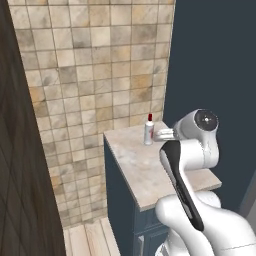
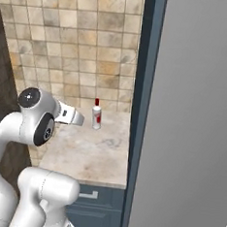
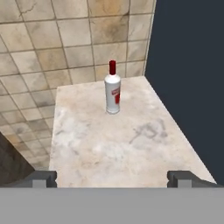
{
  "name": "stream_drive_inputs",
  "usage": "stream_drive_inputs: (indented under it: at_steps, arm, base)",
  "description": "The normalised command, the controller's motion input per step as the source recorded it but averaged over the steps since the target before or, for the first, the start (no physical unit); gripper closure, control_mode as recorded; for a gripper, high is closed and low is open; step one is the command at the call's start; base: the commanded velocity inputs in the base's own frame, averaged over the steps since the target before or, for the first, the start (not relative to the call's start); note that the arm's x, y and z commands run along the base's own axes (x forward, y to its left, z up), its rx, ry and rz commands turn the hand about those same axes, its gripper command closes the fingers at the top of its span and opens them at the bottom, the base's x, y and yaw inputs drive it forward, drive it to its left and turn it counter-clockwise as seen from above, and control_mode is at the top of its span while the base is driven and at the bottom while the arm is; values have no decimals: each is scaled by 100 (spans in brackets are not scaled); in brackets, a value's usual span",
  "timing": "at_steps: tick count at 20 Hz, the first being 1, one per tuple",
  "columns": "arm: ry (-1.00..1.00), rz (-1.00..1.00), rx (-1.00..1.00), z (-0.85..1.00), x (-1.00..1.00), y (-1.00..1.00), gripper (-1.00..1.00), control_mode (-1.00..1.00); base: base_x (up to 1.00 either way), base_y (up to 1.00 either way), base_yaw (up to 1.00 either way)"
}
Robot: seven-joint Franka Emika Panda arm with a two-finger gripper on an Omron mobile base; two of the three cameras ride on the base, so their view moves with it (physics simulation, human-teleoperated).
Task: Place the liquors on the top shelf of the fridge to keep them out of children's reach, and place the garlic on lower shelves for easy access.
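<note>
One of the liquors, a white bottle with a red cap (image 3: 112, 93), stands upright near the back of the marble counter (image 3: 118, 144), close to the tiled wall; the same bottle (image 1: 148, 131) (image 2: 96, 117) appears in both base views. My gripper (image 3: 113, 178) is open, level with the counter's near edge, well short of the bottle and holding nothing. The fridge (image 2: 192, 122) is a tall plain grey face just right of the counter. Its top shelf and lower shelves are hidden, and the garlic is out of view.
The counter tops a dark blue cabinet (image 1: 122, 200). A dark blue panel (image 3: 192, 65) rises along the counter's right side. Beige tiled wall (image 1: 95, 65) stands behind it, a dark wall (image 1: 20, 165) to the left, with wooden floor (image 1: 90, 237) below.
</note>
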Motion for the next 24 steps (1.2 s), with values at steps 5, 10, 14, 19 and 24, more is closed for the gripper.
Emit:
stream_drive_inputs:
  at_steps: [5,10,14,19,24]
  arm:
    - [0,-2,0,-10,43,0,-100,-100]
    - [0,-2,0,-9,43,0,-100,-100]
    - [0,-1,0,-4,40,0,-100,-100]
    - [0,-2,0,-2,40,0,-100,-100]
    - [0,-2,0,-10,37,0,-100,-100]
  base:
    - [0,0,0]
    - [0,0,0]
    - [0,0,0]
    - [0,0,0]
    - [0,0,0]
